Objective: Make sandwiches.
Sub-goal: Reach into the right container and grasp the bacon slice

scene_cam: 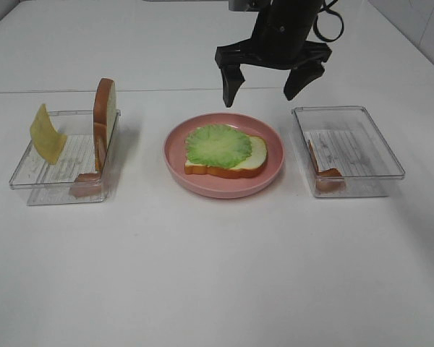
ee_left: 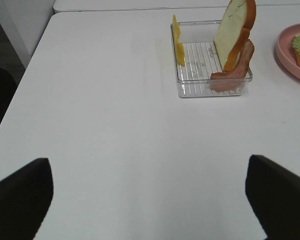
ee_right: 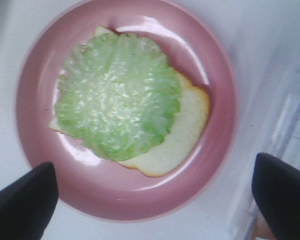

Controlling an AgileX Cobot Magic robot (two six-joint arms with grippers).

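Observation:
The sandwich stack is a white bread slice (scene_cam: 250, 160) (ee_right: 182, 135) with a green lettuce leaf (scene_cam: 218, 143) (ee_right: 117, 97) on top, lying on the pink plate (scene_cam: 275, 144) (ee_right: 35, 100). My right gripper (scene_cam: 261, 97) (ee_right: 150, 200) hangs open above the plate's far side and holds nothing. In the left clear tray (scene_cam: 29, 177) (ee_left: 190, 87) a second bread slice (scene_cam: 105, 108) (ee_left: 235, 32) stands on edge beside a yellow cheese slice (scene_cam: 47, 134) (ee_left: 177, 42) and a brown meat strip (scene_cam: 98, 144) (ee_left: 237, 67). My left gripper (ee_left: 150, 200) is open over bare table, well short of that tray.
A second clear tray (scene_cam: 380, 144) to the right of the plate holds another meat strip (scene_cam: 325, 172). White table (scene_cam: 217, 275) stretches in front of the plate and both trays. In the left wrist view the plate's rim (ee_left: 285, 52) shows beside the tray.

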